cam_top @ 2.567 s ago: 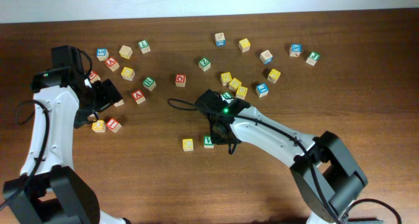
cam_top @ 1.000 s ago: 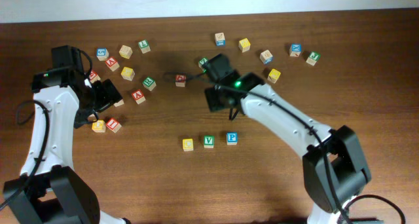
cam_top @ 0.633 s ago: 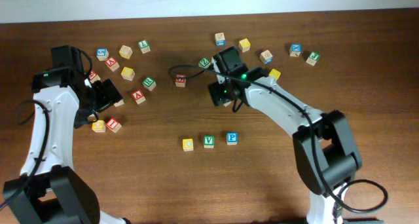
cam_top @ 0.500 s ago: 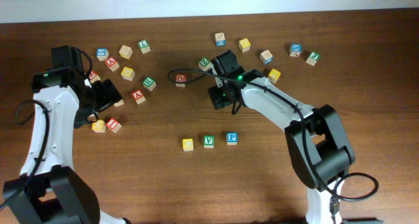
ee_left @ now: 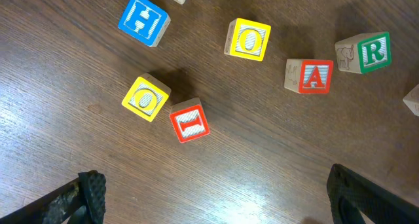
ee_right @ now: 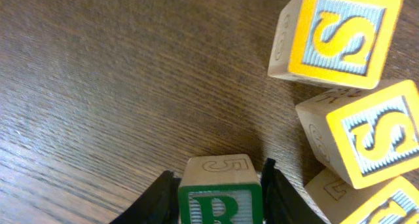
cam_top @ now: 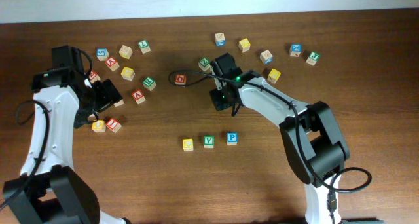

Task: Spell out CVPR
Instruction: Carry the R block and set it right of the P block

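Right fingers [ee_right: 283,203] are pinching the R cube [ee_right: 220,196] by its flat sides, with S cubes [ee_right: 337,37] crowding in at two o'clock. It's probably light, hard wood and shouldn't slip. C [cam_top: 188,144], V [cam_top: 208,141] and P [cam_top: 232,138] are sitting at six o'clock. Left fingers [ee_left: 90,192] are gaping wide.

A: What do we see on the table [cam_top: 366,119] on the left wrist side?
B: A blue H block [ee_left: 144,19], an upper yellow O block [ee_left: 249,39] and a red A block [ee_left: 314,76]. The lower yellow O block [ee_left: 145,98] sits corner to corner with a red I block [ee_left: 190,121].
A: And the right wrist?
B: We count a top S block [ee_right: 337,37], a second S block [ee_right: 370,135] just below it, and a third yellow block [ee_right: 366,198] cut off by the frame edge.
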Available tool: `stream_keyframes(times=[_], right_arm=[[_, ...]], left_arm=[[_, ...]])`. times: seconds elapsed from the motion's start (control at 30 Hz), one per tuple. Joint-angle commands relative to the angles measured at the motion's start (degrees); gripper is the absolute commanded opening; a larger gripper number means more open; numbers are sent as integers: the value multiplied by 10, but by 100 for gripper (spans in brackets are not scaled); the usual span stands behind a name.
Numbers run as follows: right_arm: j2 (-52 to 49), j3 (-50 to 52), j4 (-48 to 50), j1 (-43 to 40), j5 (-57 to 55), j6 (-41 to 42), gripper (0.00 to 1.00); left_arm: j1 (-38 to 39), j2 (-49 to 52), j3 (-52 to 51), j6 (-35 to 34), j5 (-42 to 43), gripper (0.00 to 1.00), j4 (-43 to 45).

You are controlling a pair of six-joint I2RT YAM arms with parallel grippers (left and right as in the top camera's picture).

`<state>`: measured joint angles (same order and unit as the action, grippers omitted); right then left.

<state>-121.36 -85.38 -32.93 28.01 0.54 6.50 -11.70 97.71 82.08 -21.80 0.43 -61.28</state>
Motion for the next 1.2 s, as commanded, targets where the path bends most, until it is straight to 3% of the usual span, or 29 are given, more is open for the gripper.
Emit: stream_keyframes(times=[0.0, 0.03, 0.27, 0.43, 0.6, 0.73, 0.83, 1.17], right_arm=[[-8, -19, -9, 2, -2, 6, 28], [-8, -20, -11, 2, -2, 6, 24], [45, -41, -87, 2, -13, 30, 23], [133, -94, -276, 1, -57, 36, 19], [160, -78, -427, 1, -57, 132, 18], [160, 5, -389, 1, -54, 185, 20], [160, 122, -274, 1, -25, 228, 24], [159, 168, -196, -4, -45, 229, 27]], left_arm=[[-1, -8, 6, 9, -2, 99, 1], [-1, -8, 6, 9, -2, 99, 1], [-1, -8, 6, 9, -2, 99, 1], [-1, -8, 6, 9, -2, 99, 1], [-1, -8, 6, 9, -2, 99, 1], [-1, -8, 6, 9, -2, 99, 1], [-1, -8, 6, 9, -2, 99, 1], [-1, -8, 6, 9, -2, 99, 1]])
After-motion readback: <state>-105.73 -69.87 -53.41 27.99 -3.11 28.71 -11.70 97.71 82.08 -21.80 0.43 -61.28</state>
